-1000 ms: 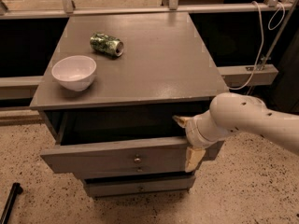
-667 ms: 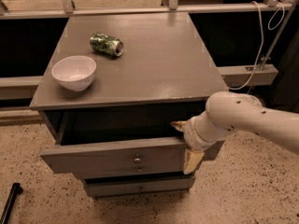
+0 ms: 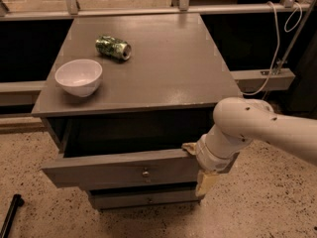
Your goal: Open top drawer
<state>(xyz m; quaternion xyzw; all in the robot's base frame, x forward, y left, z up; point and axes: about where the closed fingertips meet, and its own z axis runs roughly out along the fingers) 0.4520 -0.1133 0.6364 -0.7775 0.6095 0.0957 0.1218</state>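
Top drawer: pulled partway out beneath the worktop, its dark inside showing.
Claw: at the right end of the drawer front; partly open.
Worktop: white bowl at left, green can lying behind it.

gripper at top drawer rt end, mostly in view

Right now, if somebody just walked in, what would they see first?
Probably the big white arm on the right, its end effector at the right end of the pulled-out top drawer. Then the white bowl and green can on the grey cabinet top.
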